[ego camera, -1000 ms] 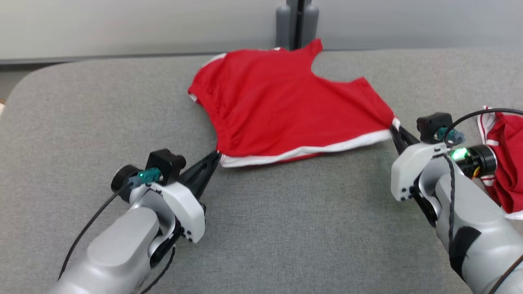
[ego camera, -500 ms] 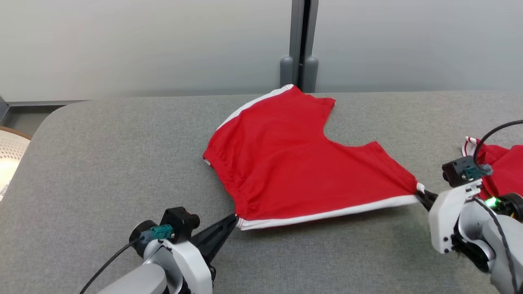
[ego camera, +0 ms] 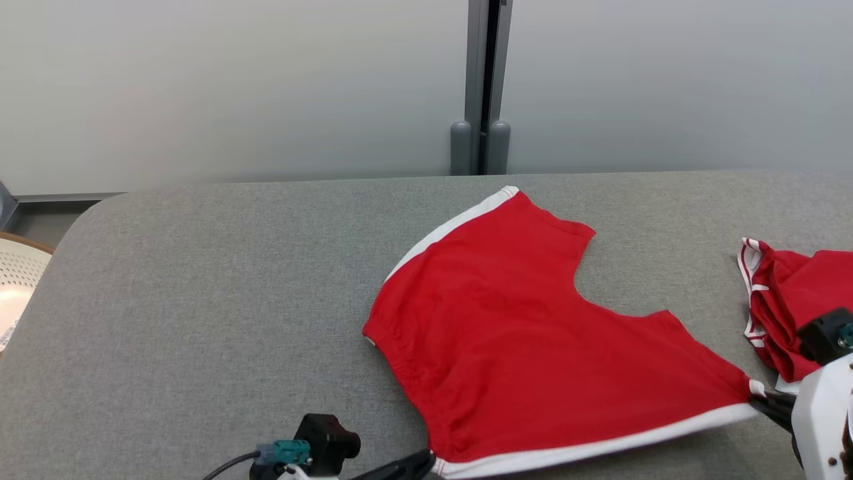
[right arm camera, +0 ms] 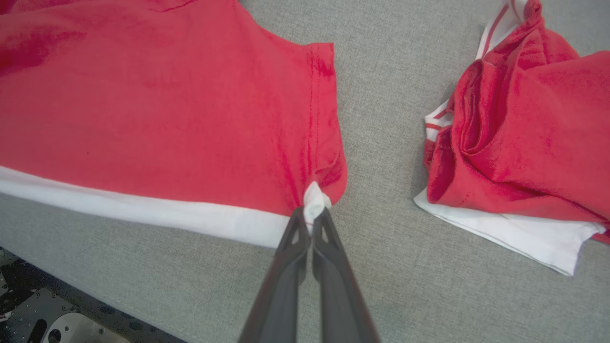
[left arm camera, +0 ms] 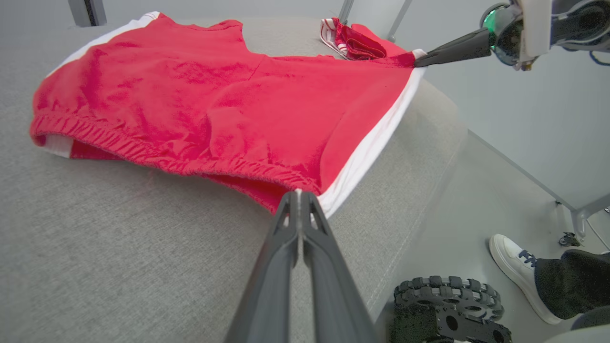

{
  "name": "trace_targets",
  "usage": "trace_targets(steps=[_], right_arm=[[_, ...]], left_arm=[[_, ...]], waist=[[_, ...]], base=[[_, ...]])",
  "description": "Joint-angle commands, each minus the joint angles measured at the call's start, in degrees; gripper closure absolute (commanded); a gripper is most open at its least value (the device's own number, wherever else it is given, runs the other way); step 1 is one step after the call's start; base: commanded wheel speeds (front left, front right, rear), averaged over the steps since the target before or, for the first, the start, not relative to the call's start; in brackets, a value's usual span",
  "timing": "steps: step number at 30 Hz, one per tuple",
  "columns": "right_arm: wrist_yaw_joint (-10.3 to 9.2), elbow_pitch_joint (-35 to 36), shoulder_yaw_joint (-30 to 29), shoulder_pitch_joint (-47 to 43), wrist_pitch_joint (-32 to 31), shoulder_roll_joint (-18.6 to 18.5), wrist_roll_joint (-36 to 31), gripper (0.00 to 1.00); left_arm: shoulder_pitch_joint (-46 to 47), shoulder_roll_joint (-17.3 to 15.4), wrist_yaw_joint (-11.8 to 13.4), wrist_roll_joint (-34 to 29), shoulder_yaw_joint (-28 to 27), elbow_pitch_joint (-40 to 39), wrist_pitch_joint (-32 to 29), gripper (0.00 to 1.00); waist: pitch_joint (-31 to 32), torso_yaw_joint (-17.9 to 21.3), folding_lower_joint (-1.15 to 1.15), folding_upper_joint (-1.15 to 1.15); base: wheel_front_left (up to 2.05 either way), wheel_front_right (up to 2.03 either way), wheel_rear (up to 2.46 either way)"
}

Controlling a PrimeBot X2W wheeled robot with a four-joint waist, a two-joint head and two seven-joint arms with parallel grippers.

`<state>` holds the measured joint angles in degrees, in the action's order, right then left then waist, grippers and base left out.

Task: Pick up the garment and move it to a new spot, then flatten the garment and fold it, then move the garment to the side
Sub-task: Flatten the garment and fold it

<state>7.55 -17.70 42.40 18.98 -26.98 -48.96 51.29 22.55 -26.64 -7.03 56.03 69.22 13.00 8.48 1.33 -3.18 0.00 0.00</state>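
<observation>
At the far left, beside the table [ego camera: 200,300], a pale perforated basket [ego camera: 14,270] is cut off by the edge of the head view, and I cannot make out what lies in it. The red garment [ego camera: 533,347], with a white side stripe, lies spread on the grey table, right of the middle and toward the near edge, stretched between the two tools. The left tool [left arm camera: 299,193] is closed, pinching the near left corner where the elastic waistband meets the white stripe. The right tool [right arm camera: 310,212] is closed too, nipping a bunched white corner at the garment's right end. In the head view both tools are cropped by the frame's edges. A crumpled red-and-white heap [right arm camera: 514,128] sits on the table just right of the garment, not touching it, and is partly hidden behind the right arm. Off the table's near side, a person's white shoe [left arm camera: 512,257] and a dark trouser leg stand on the floor near some black treaded wheels [left arm camera: 443,305]. That makes two tools, two red cloth pieces, one basket and one shoe.
</observation>
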Motion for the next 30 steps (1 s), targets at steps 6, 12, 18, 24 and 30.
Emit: trace_targets(steps=[6,12,18,24,30], right_arm=[[-0.13,7.6,-6.1,-5.5,-4.8,-3.8,1.6,1.00],[-0.13,12.3,-11.1,-4.0,-6.2,-3.3,-3.2,1.00],[-0.13,14.3,-14.2,1.5,-10.4,-2.1,-5.8,1.00],[-0.13,12.6,-14.5,12.4,-15.5,-0.1,-7.6,1.00],[-0.13,8.4,-12.7,22.0,-17.8,1.0,-9.1,1.00]], left_arm=[[-1.5,-2.7,1.0,1.9,-0.5,-6.4,-1.0,1.00],[1.1,-2.5,1.7,3.5,-3.1,-9.1,-0.9,1.00],[4.3,-0.9,1.5,5.1,-5.7,-10.3,-0.5,1.00],[8.7,1.9,0.9,5.1,-7.4,-7.7,0.3,1.00],[12.7,4.8,0.0,5.0,-7.0,-4.5,1.0,1.00]], waist=[[0.2,-0.3,0.00,0.00],[-1.4,-2.2,0.00,0.00],[-5.4,-5.5,0.00,0.00],[-11.1,-9.9,0.00,0.00],[-15.9,-13.7,0.00,0.00]], base=[[0.00,0.00,0.00],[0.00,0.00,0.00],[0.00,0.00,0.00],[0.00,0.00,0.00],[0.00,0.00,0.00]])
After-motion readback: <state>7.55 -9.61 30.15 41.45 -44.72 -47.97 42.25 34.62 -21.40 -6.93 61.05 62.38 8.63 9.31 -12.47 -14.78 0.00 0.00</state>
